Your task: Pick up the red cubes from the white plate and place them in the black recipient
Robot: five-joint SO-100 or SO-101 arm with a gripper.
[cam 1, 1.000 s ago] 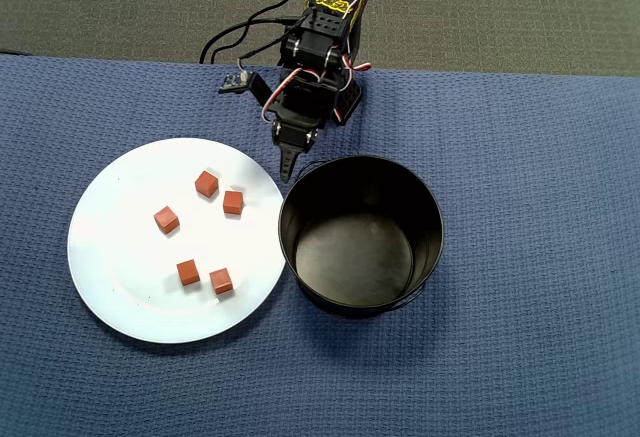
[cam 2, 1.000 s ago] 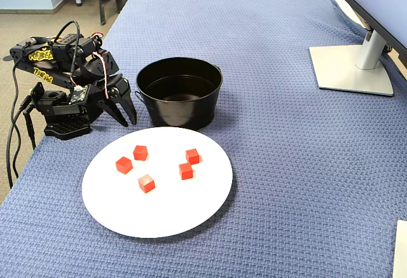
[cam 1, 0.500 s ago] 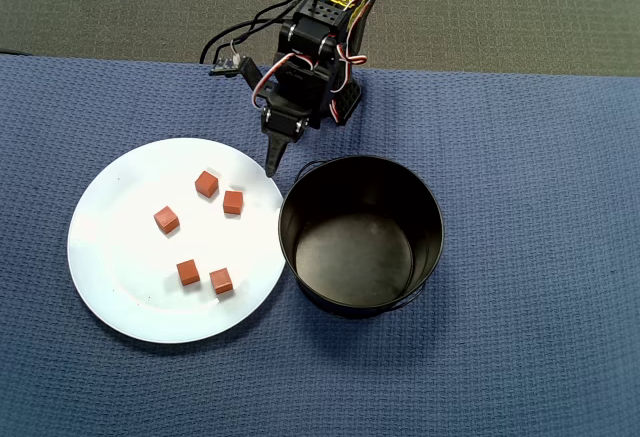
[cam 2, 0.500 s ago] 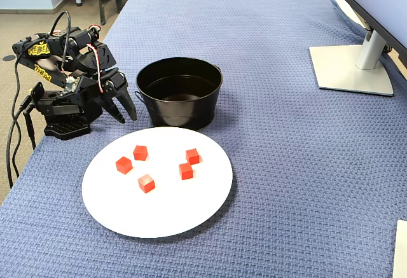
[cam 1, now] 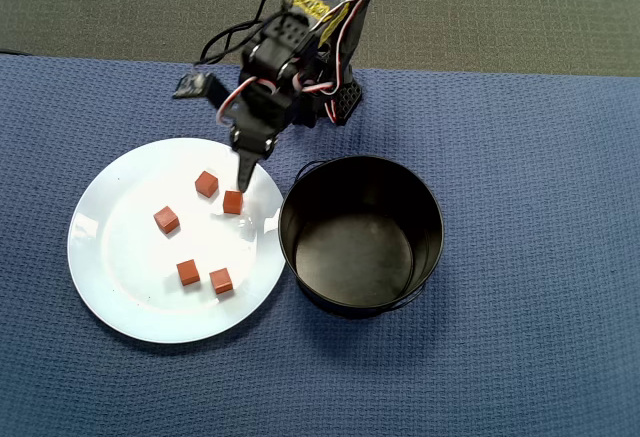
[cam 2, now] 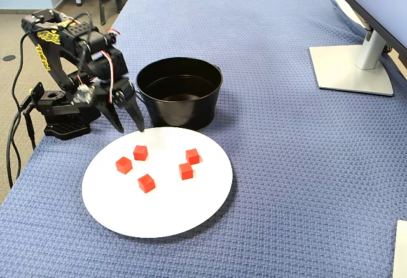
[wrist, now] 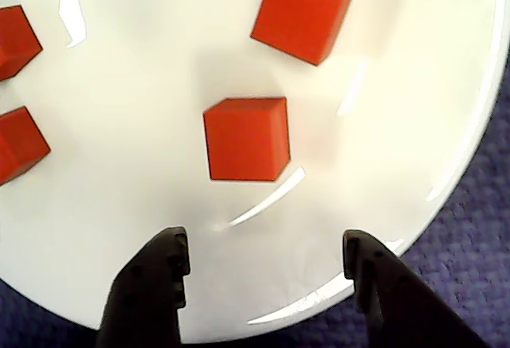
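Several small red cubes lie spread on the white plate (cam 1: 120,287), which also shows in the fixed view (cam 2: 165,214). The nearest cube (wrist: 245,138) sits just ahead of my gripper (wrist: 263,252), a little left of centre, and another (wrist: 301,13) lies beyond it. In the overhead view my gripper (cam 1: 244,172) hangs over the plate's far right edge, above one cube (cam 1: 233,202) and beside another (cam 1: 207,184). It is open and holds nothing. The black recipient (cam 1: 352,257) stands empty right of the plate, and behind the plate in the fixed view (cam 2: 181,114).
A blue woven cloth (cam 2: 286,163) covers the table. The arm's base (cam 1: 335,107) and its cables sit at the table's far edge, behind plate and pot. A monitor stand (cam 2: 353,68) is at the far right of the fixed view.
The arm has risen and swung from beside the pot's rim to over the plate's edge, leftward in the overhead view. The cubes, plate and pot have not moved.
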